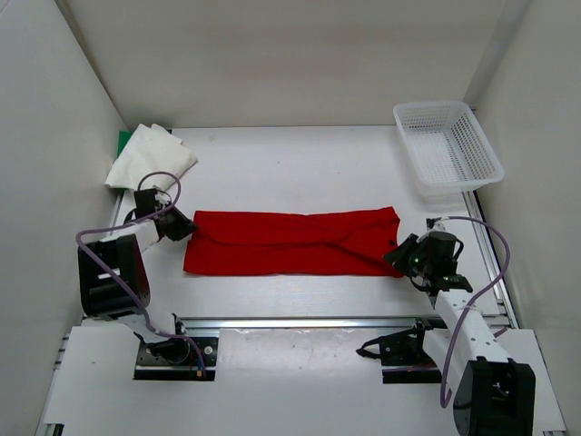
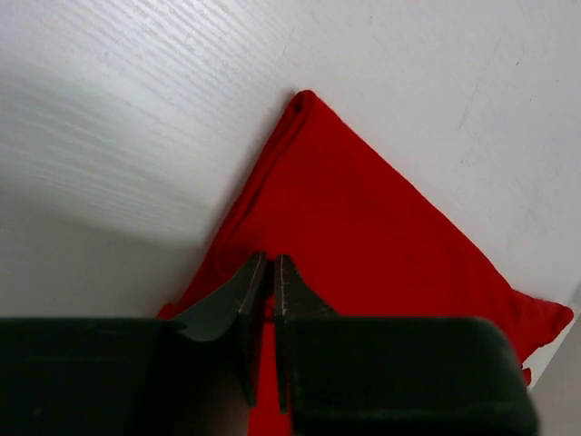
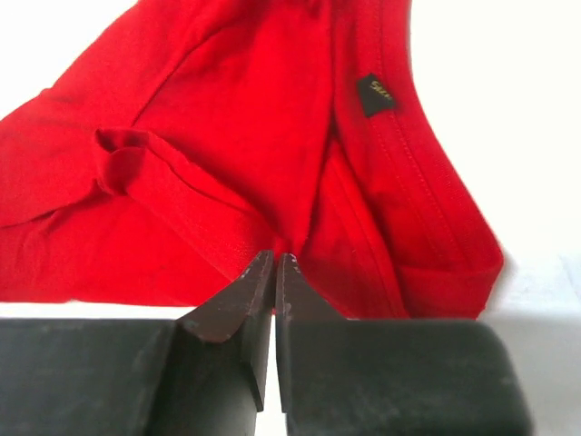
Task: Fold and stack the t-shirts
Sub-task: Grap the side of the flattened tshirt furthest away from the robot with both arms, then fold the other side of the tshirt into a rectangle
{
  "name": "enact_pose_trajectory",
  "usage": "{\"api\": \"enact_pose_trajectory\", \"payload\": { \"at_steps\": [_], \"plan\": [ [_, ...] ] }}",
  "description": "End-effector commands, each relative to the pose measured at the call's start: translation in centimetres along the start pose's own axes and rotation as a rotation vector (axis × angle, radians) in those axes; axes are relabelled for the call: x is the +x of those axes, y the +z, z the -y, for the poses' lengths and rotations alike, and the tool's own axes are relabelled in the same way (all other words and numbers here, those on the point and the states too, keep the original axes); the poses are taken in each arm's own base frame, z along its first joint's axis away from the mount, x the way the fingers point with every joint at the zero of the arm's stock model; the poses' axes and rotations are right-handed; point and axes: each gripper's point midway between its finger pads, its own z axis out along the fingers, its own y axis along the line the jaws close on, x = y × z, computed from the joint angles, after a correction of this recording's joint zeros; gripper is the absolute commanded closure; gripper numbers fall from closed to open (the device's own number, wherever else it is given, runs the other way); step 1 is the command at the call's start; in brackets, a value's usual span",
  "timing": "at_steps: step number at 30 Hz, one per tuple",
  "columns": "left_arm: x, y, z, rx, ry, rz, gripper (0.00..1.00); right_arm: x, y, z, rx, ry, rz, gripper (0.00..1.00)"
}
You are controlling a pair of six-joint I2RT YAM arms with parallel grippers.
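From above, the red shirt (image 1: 290, 242) lay folded in a long strip on the table (image 1: 300, 173). The left gripper (image 1: 186, 227) and right gripper (image 1: 397, 254) stood at its ends. The white shirt (image 1: 150, 156) covered the green shirt (image 1: 123, 140) far left. Left wrist: jaws a slit apart over the cloth, grip unclear. Right wrist: jaws closed, tips touching a fold.

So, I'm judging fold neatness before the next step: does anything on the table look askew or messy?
The red t-shirt lies in a long strip, but its cloth has slanting folds near the right end. The white t-shirt sits crooked over the green t-shirt.
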Motion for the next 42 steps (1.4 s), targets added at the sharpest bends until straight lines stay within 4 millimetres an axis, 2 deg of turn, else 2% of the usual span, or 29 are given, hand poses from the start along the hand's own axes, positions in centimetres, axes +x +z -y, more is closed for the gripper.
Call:
{"api": "enact_pose_trajectory", "payload": {
  "at_steps": [1, 2, 6, 7, 8, 9, 11, 12, 13, 14, 15, 16, 18, 19, 20, 22, 23, 24, 26, 27, 28, 29, 32, 35, 36, 37, 38, 39, 42],
  "plan": [
    [-0.8, -1.3, 1.3, 0.064, -0.016, 0.043, 0.78, -0.8, -0.1, -0.1, -0.008, 0.007, 0.035, 0.97],
    [-1.3, -2.0, 1.5, 0.068, -0.023, 0.073, 0.77, -1.4, -0.3, -0.1, 0.000, 0.000, 0.057, 0.96],
    [-3.5, -4.7, 1.4, 0.059, -0.050, 0.216, 0.70, -2.2, -0.6, -0.4, 0.006, -0.008, 0.084, 0.75],
    [-3.6, -4.9, 1.2, 0.049, -0.054, 0.235, 0.69, -3.0, -0.8, -0.9, 0.004, -0.025, 0.110, 0.73],
    [-4.1, -5.4, 1.3, 0.047, -0.055, 0.267, 0.70, -3.1, -1.0, -1.3, 0.004, -0.035, 0.106, 0.70],
    [-4.3, -5.7, 1.5, 0.050, -0.050, 0.282, 0.71, -3.9, -1.3, -2.0, 0.007, -0.071, 0.129, 0.68],
    [-4.8, -6.1, 1.7, 0.022, -0.009, 0.327, 0.76, -4.6, -1.8, -3.0, 0.004, -0.105, 0.152, 0.67],
    [-4.9, -6.4, 2.2, 0.016, 0.010, 0.348, 0.78, -4.9, -1.9, -3.9, -0.016, -0.134, 0.163, 0.70],
    [-4.5, -6.6, 3.1, 0.035, 0.031, 0.358, 0.78, -4.8, -1.8, -4.8, -0.043, -0.146, 0.158, 0.77],
    [-5.0, -7.2, 3.5, 0.052, 0.035, 0.404, 0.79, -4.7, -1.4, -5.2, -0.055, -0.155, 0.135, 0.83],
    [-4.7, -7.3, 4.2, 0.073, 0.039, 0.414, 0.79, -4.8, -1.2, -6.6, -0.095, -0.175, 0.130, 0.99],
    [-4.7, -7.8, 5.6, 0.124, 0.061, 0.443, 0.78, -4.4, -0.4, -7.9, -0.131, -0.211, 0.096, 1.00],
    [-3.1, -7.5, 8.0, 0.185, 0.111, 0.412, 0.78, -4.3, 1.3, -9.3, -0.158, -0.256, 0.059, 1.00],
    [-1.4, -7.1, 9.8, 0.221, 0.157, 0.365, 0.79, -4.1, 2.5, -10.2, -0.176, -0.279, 0.016, 1.00],
    [-0.5, -6.6, 10.8, 0.229, 0.191, 0.332, 0.79, -3.5, 3.9, -9.9, -0.158, -0.279, -0.036, 1.00],
    [3.1, -6.0, 13.4, 0.293, 0.281, 0.245, 0.80, -3.8, 5.5, -12.1, -0.231, -0.315, -0.076, 0.93],
    [5.1, -5.4, 14.1, 0.317, 0.316, 0.199, 0.81, -3.2, 6.5, -12.1, -0.235, -0.331, -0.109, 0.88],
    [5.8, -5.6, 14.8, 0.338, 0.324, 0.184, 0.80, -4.0, 7.0, -12.8, -0.237, -0.348, -0.089, 0.85],
    [9.2, -4.8, 14.7, 0.362, 0.357, 0.103, 0.81, -2.8, 8.6, -12.6, -0.221, -0.375, -0.161, 0.80],
    [10.0, -4.8, 15.0, 0.382, 0.360, 0.085, 0.81, -3.2, 8.9, -13.1, -0.220, -0.389, -0.158, 0.78],
    [11.2, -4.7, 15.2, 0.403, 0.365, 0.055, 0.81, -3.1, 9.7, -12.7, -0.202, -0.390, -0.171, 0.75],
    [11.8, -4.6, 15.0, 0.409, 0.367, 0.043, 0.82, -2.1, 9.9, -11.9, -0.182, -0.384, -0.218, 0.72],
    [12.9, -4.0, 13.7, 0.408, 0.361, 0.013, 0.83, -1.2, 10.0, -11.1, -0.177, -0.381, -0.237, 0.64],
    [13.5, -3.7, 12.8, 0.406, 0.339, -0.002, 0.83, -0.1, 10.4, -10.5, -0.176, -0.377, -0.279, 0.60],
    [13.8, -3.7, 12.8, 0.411, 0.342, -0.009, 0.83, 0.6, 10.4, -10.2, -0.166, -0.380, -0.305, 0.63],
    [13.8, -3.5, 12.6, 0.407, 0.340, -0.009, 0.83, 0.7, 10.6, -10.0, -0.163, -0.383, -0.314, 0.70],
    [13.8, -3.7, 12.8, 0.416, 0.336, -0.008, 0.83, 1.2, 10.4, -10.0, -0.147, -0.393, -0.326, 0.85],
    [14.1, -3.6, 12.9, 0.420, 0.342, -0.016, 0.83, 1.2, 10.2, -10.0, -0.137, -0.396, -0.320, 0.94],
    [14.4, -3.7, 12.7, 0.425, 0.336, -0.015, 0.84, 2.3, 8.9, -10.1, -0.130, -0.404, -0.319, 1.00]
  ]
}}
